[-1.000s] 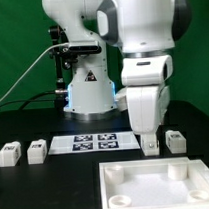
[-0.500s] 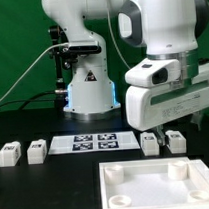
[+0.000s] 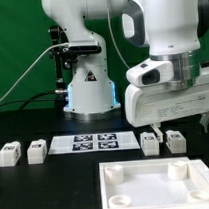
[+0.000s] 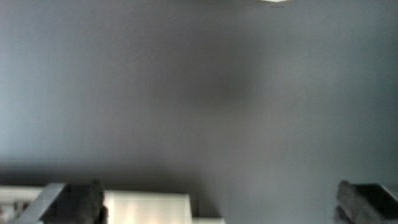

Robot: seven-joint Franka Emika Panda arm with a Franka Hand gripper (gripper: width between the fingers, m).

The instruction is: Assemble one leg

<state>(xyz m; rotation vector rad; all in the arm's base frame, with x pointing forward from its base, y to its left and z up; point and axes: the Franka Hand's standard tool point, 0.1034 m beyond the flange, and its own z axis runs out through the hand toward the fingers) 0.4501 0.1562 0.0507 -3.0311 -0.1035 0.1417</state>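
Four legs, small white blocks with marker tags, stand on the black table: two at the exterior view's left (image 3: 9,153) (image 3: 36,151) and two at its right (image 3: 150,142) (image 3: 175,140). My gripper (image 3: 179,123) hangs open and empty just above the two right legs and touches neither. In the wrist view the gripper (image 4: 221,205) has its dark fingers (image 4: 71,203) wide apart. A blurred white block (image 4: 146,207) shows between them, beside one finger; I cannot tell which leg it is.
The large white tray-like piece (image 3: 144,188) with round corner sockets lies at the front right. The marker board (image 3: 98,142) lies flat between the two pairs of legs. The robot base (image 3: 89,88) stands behind it.
The gripper was low at the inner right leg a second ago. It has moved and turned, with its fingers now spread sideways. That leg still stands on the table.
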